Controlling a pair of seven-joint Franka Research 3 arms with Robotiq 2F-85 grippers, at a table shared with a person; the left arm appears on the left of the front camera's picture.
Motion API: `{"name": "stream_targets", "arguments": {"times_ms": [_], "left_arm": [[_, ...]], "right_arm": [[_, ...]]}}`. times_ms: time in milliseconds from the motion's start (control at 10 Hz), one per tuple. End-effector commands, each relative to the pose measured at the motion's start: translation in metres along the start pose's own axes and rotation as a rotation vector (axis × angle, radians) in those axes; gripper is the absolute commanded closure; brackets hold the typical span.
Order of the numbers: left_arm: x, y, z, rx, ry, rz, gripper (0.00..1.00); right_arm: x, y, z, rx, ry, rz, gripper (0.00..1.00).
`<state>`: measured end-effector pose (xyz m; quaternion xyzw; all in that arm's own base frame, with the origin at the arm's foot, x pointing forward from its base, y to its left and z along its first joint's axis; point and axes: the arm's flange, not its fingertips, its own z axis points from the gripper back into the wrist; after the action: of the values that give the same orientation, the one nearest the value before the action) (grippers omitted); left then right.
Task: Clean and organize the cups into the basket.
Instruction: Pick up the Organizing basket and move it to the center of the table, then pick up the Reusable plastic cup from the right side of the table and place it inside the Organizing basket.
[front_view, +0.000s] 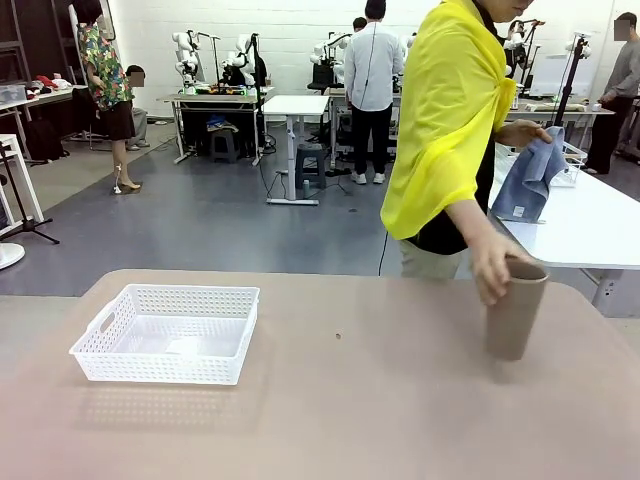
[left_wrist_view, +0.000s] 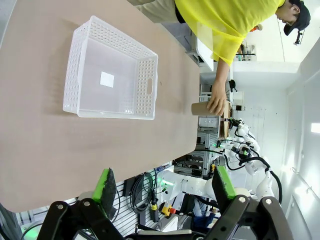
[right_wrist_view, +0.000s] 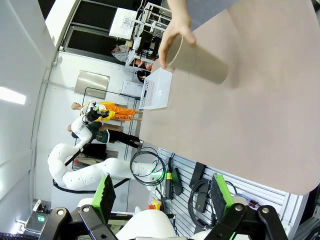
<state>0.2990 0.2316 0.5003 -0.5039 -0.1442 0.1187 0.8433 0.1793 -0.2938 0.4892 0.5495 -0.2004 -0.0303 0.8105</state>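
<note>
1. The person's hand (front_view: 492, 270) covers the open mouth of a tall, tapered, tan cardboard-brown cup (front_view: 515, 310). The cup is held tilted just above the tan-brown table (front_view: 350, 420), on my right side towards the far edge. I judge it is being set there for me to reach.
2. The person's other hand holds a blue-grey cloth (front_view: 530, 180) up beyond the table, probably for the wiping part of the job.
3. The shallow white perforated plastic basket (front_view: 150, 368) sits on my left side of the table, well apart from the cup. Nothing is in it, and its open top faces up, ready for cups.
4. My left gripper (left_wrist_view: 165, 184) hangs high over my edge of the table, looking down at the basket. Its jaws are spread wide with nothing between the green pads.
5. My right gripper (right_wrist_view: 162, 194) is likewise raised and back from the table. Its jaws are wide and empty, with the cup and hand farther off ahead of it.
6. I judge the task is only beginning, since no cup is in the basket. I would let the hand clear before reaching in with the right arm.
</note>
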Motion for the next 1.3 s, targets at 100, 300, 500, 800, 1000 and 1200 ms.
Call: {"name": "stream_targets", "arguments": {"times_ms": [100,300,500,800,1000,1200], "left_arm": [[0.002,-0.001,0.003,-0.007,-0.001,-0.010,0.00],[0.002,-0.001,0.003,-0.007,-0.001,-0.010,0.00],[0.002,-0.001,0.003,-0.007,-0.001,-0.010,0.00],[0.002,-0.001,0.003,-0.007,-0.001,-0.010,0.00],[0.006,-0.015,-0.008,0.140,0.027,-0.075,0.00],[0.019,-0.053,-0.027,0.394,0.087,-0.205,0.00]], "right_arm": [[-0.001,-0.002,-0.002,0.021,-0.009,0.017,0.00],[-0.001,-0.002,-0.002,0.021,-0.009,0.017,0.00],[-0.001,-0.002,-0.002,0.021,-0.009,0.017,0.00],[-0.001,-0.002,-0.002,0.021,-0.009,0.017,0.00],[-0.003,0.010,-0.017,-0.030,0.104,0.229,0.00],[0.006,0.017,-0.069,-0.104,0.132,0.557,0.00]]}}
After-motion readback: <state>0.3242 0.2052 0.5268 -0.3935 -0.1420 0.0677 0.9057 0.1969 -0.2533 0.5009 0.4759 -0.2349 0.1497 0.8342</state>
